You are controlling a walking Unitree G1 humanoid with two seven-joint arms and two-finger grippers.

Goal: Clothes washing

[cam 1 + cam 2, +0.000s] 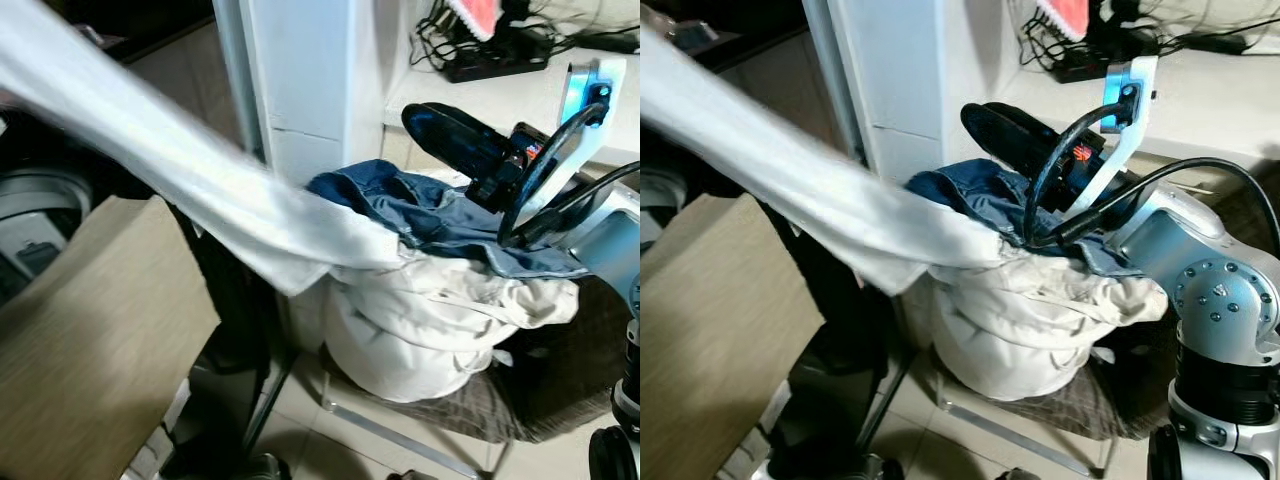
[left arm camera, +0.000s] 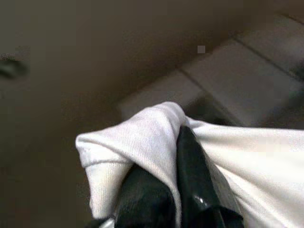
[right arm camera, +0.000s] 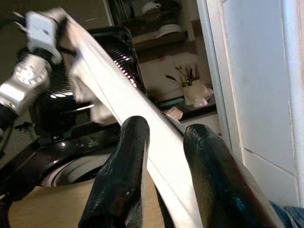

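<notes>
The jaws of the left gripper point(image 2: 175, 190) are closed on the end of a white garment point(image 1: 200, 180), which stretches from upper left down to the laundry pile point(image 1: 440, 310); the right gripper point(image 3: 164, 166), jaws open, is clear of it.

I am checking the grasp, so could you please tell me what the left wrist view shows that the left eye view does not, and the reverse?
The left wrist view alone shows the left tool shut on a bunched fold of the white garment. The left eye view alone shows the blue jeans and the cream laundry pile under them, with the right tool above. Both share the white garment, stretched toward the pile.
</notes>
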